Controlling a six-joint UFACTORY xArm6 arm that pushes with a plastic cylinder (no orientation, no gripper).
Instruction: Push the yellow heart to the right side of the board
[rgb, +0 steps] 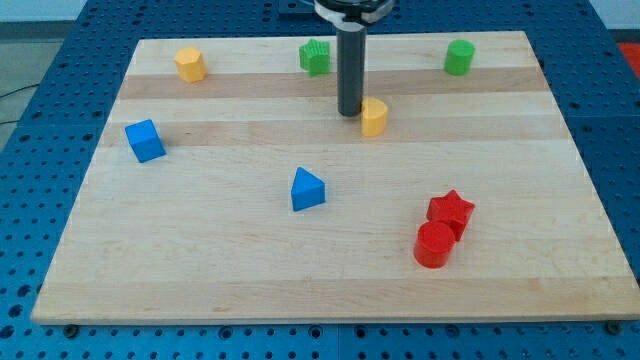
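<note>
The yellow heart lies on the wooden board a little above its middle, right of centre. My rod comes down from the view's top and my tip stands right at the heart's left side, touching or almost touching it. The heart's left edge is partly hidden by the rod.
A yellow hexagon block is at the top left, a green star-like block at the top centre, a green cylinder at the top right. A blue cube lies left, a blue triangle in the middle. A red star and red cylinder touch at the lower right.
</note>
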